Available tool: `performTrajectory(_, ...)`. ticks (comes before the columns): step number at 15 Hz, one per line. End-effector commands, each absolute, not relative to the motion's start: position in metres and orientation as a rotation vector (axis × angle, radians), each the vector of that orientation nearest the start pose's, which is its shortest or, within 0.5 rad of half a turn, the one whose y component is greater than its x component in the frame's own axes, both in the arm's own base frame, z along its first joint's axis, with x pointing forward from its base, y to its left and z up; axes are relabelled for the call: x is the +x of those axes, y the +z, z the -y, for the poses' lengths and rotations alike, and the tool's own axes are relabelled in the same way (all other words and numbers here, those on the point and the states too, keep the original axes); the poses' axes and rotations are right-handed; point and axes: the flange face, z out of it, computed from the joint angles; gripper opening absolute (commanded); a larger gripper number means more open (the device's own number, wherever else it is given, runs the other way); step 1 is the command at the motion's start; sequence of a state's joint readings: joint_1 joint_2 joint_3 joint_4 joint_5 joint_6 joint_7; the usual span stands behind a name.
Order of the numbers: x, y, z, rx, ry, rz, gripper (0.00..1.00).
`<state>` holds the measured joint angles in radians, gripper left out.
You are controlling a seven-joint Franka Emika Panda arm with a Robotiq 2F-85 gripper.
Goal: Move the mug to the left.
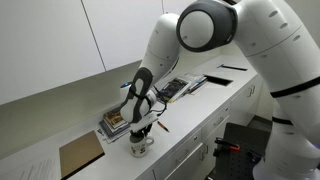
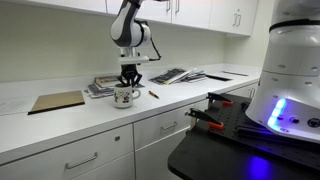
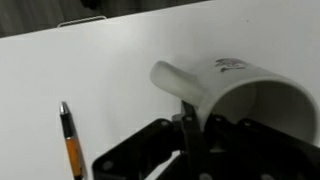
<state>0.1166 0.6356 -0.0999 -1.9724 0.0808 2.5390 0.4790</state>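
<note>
Directly beneath the gripper (image 2: 128, 83) stands the mug (image 2: 125, 97), upright on the white counter (image 2: 200, 100) with its mouth turned up. In both exterior views the gripper hangs straight down over it, its tips at about the level of the rim, and the mug's base rests on the counter. The mug (image 1: 140, 146) is pale, with a dark print on its side.

In the wrist view the dark fingers (image 3: 186, 132) come in from the bottom edge. One slim finger stands against the mug (image 3: 250, 95), close to where the handle (image 3: 172, 78) joins the wall. The handle sticks out away from the fingers toward the upper left of that view, and a small dark mark shows on the wall above them. The second finger is lost in the dark gripper body, but the fingers pinch the wall.

On the handle's side of the fingers lies a pen (image 3: 68, 145), orange with a dark end, flat on the counter and apart from the mug; it also shows in an exterior view (image 2: 153, 93). On the opposite side of the fingers, near the mug, sits a stack of books (image 2: 100, 87); I cannot tell whether they touch it. Beyond the books, farther from the fingers, a flat brown board (image 2: 55, 102) lies on the counter. Beyond the pen, well apart from the fingers, some magazines (image 2: 175, 75) are spread out
</note>
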Motion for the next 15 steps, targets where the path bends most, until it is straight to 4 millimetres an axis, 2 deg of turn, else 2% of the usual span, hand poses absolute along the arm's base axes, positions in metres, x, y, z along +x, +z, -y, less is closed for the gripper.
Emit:
performTrajectory(1, 0.606, 0.152, -0.043, -3.038, 0.074, -0.913, 0.02)
performTrajectory(4, 0.616, 0.15, -0.083, -3.012, 0.063, -0.975, 0.02)
performTrajectory(7, 0.626, 0.147, -0.11, -2.983, 0.057, -1.052, 0.02)
performTrajectory(9, 0.635, 0.142, -0.118, -2.967, 0.061, -1.091, 0.02)
performTrajectory(14, 0.652, 0.135, -0.123, -2.895, 0.073, -1.164, 0.02)
performTrajectory(15, 0.652, 0.135, -0.125, -2.882, 0.09, -1.158, 0.34)
